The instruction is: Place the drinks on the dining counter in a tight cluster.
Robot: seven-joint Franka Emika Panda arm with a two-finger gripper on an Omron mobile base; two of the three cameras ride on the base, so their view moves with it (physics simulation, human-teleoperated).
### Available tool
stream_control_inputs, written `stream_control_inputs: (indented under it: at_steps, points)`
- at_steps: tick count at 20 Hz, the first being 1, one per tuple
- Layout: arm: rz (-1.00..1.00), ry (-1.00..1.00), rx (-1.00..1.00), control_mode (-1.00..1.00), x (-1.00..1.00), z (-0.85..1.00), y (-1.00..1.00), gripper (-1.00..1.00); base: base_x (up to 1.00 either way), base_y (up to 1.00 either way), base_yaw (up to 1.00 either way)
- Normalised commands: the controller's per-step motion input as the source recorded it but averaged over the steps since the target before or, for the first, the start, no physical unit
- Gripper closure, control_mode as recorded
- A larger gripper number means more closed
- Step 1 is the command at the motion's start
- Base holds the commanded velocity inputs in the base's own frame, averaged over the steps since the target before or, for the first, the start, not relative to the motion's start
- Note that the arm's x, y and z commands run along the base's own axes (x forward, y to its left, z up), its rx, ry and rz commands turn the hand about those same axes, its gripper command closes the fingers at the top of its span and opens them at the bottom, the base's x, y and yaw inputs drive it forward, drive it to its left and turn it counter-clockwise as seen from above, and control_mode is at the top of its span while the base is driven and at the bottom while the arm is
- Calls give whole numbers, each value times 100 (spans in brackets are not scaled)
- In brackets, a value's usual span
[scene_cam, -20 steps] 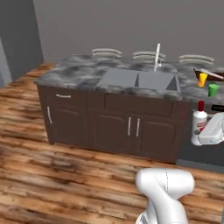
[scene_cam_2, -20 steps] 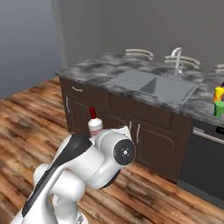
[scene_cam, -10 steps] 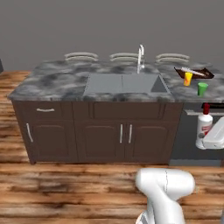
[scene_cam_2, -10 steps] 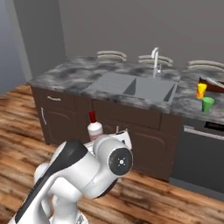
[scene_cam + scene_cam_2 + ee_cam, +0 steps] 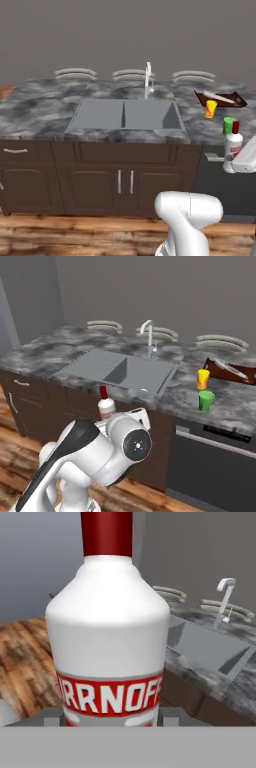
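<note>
One white bottle (image 5: 110, 632) clamped in the pincer (image 5: 111, 716); two cups (image 5: 202, 379) on the counter (image 5: 50, 351).

White bottle (image 5: 107, 647) with red cap: red label band reads "RRNOFF" in white capitals, first letters cut off.

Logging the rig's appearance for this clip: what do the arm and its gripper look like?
The arm is glossy white, built of rounded, bulbous segments, with a dark grey joint band and a dark circular cap with a small pale centre on one joint. No cables or markings show. In the left base view a white, rounded hand housing sits at the right edge. The gripper shows grey blocky finger parts.
</note>
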Motion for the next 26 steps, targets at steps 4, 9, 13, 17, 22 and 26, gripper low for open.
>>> stream_control_inputs:
  at_steps: [4,9,13,17,22,26]
  points:
    - [0,0,0,100,0,0,0,100,29,-100,17]
    - [0,0,0,100,0,0,0,100,-9,-99,25]
    - [0,0,0,100,0,0,0,100,0,-88,8]
    - [0,0,0,100,0,0,0,100,5,-84,6]
    - [0,0,0,100,0,0,0,100,2,-30,14]
    - [0,0,0,100,0,0,0,100,11,0,10]
